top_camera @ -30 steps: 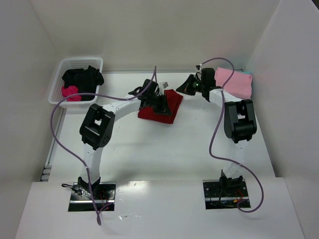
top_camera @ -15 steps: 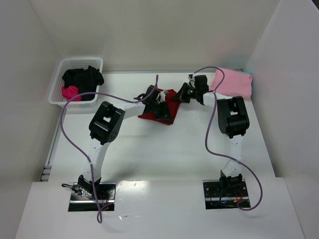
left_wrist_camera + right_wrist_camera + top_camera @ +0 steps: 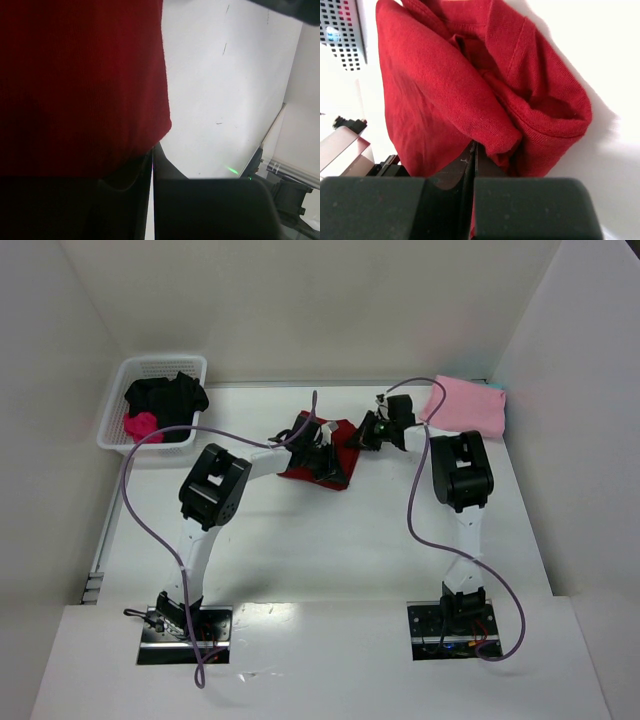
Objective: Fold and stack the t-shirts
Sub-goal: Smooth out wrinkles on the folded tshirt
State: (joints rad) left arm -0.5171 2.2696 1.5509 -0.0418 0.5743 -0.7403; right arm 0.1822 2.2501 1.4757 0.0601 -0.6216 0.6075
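A dark red t-shirt [image 3: 300, 473] lies bunched at the middle back of the table. My left gripper [image 3: 322, 458] sits on top of it. In the left wrist view the red cloth [image 3: 80, 85] drapes over the closed tips of the left gripper [image 3: 152, 148], which is shut on an edge of it. My right gripper [image 3: 366, 432] is at the shirt's right edge. It [image 3: 474, 146] is shut on a fold of the red shirt [image 3: 445, 85]. A pink t-shirt [image 3: 468, 405] lies folded at the back right.
A white basket [image 3: 112, 410] at the back left holds a black t-shirt [image 3: 165, 395] and a magenta one [image 3: 142, 425]. White walls close in the table on three sides. Purple cables loop over both arms.
The right gripper has come down at the red shirt's right edge. The left arm has come down too.
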